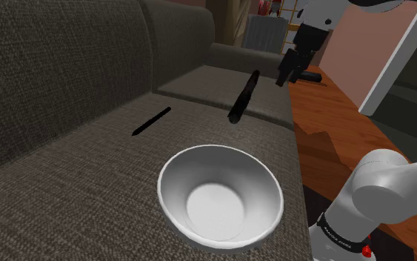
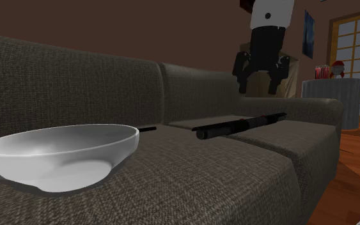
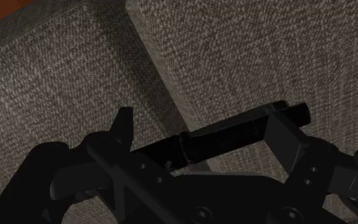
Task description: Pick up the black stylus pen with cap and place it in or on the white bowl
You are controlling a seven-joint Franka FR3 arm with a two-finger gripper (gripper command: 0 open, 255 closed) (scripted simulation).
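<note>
A thick black stylus pen (image 1: 242, 96) (image 2: 239, 124) lies on the dark grey sofa seat, across the seam between two cushions. In the wrist view a joint shows along the pen (image 3: 234, 133) where its cap meets the barrel. My black gripper (image 1: 288, 70) (image 2: 259, 80) (image 3: 203, 137) hangs a little above the pen's far end, open, its fingers (image 3: 287, 141) spread along the pen's length without touching it. The white bowl (image 1: 221, 196) (image 2: 63, 153) rests upright on the nearer cushion, a short way from the pen.
A thin black stick-like pen (image 1: 151, 121) (image 2: 148, 128) lies on the seat near the backrest (image 1: 58, 67). Beyond the sofa's armrest is a wooden floor (image 1: 340, 119). A white round side table (image 2: 332, 89) stands past the sofa's end.
</note>
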